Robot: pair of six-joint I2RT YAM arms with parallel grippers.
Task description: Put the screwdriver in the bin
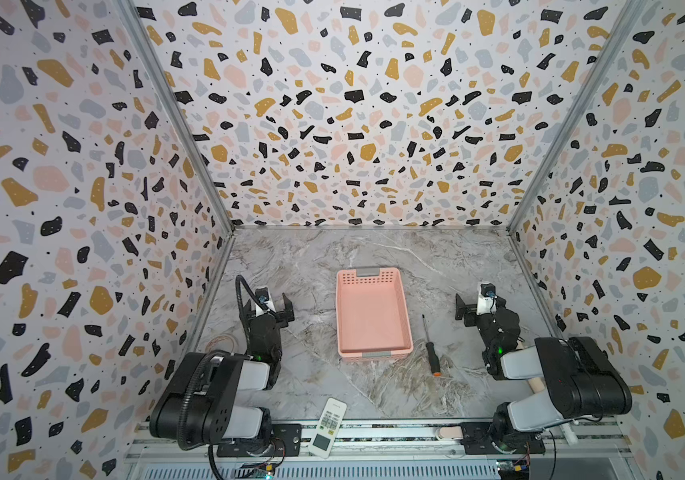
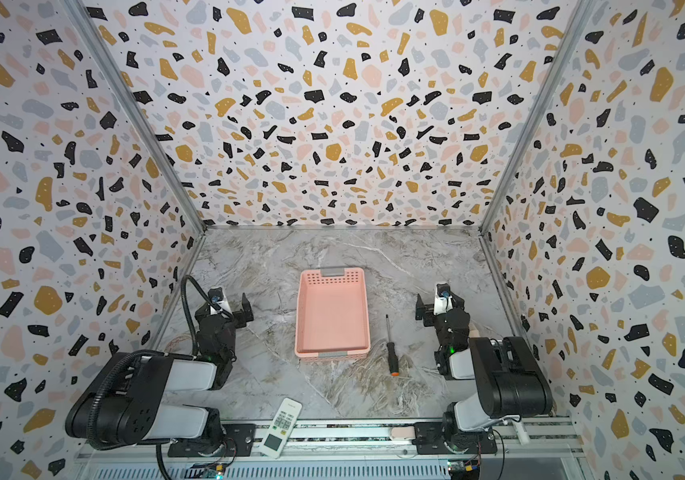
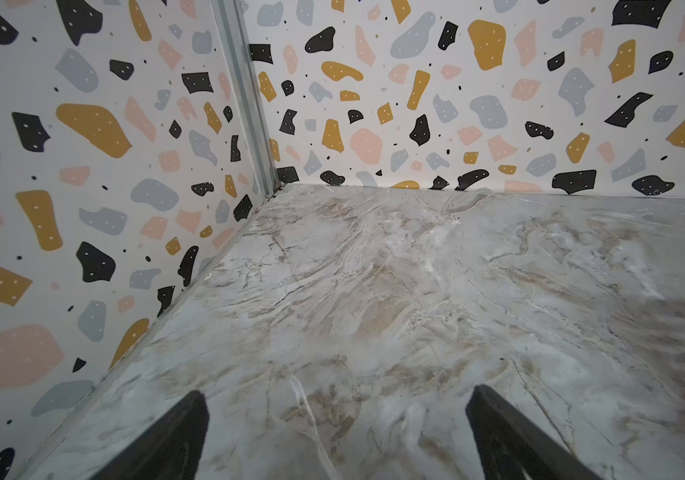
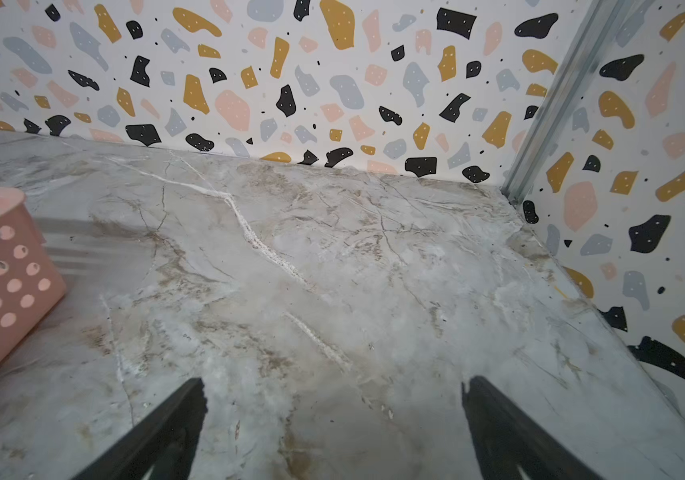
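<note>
we saw both claws idle: right gripper point(image 4: 334, 384) and left gripper point(image 3: 338, 397) each had jaws spread wide w/ nothing btwn them, hovering over the bare grey marble-look tabletop point(image 1: 311, 270). the slim screwdriver point(image 1: 430, 345), thin dark shaft, black handle, orange butt cap, lay flat on the table just beside the right long wall of the bin point(image 1: 372, 316), a shallow salmon-pink perforated plastic basket. it wasn't touching the bin, which was empty. we judged the pick not yet begun. risks as we saw them:
- tool was thin and low, so fingers could scrape the table or close on air
- round handle could roll away
- a grip far out on the shaft could let it swing
- a bump could shove the light-looking bin

white remote control point(image 1: 328, 428) by the front rail wasn't our target.
</note>
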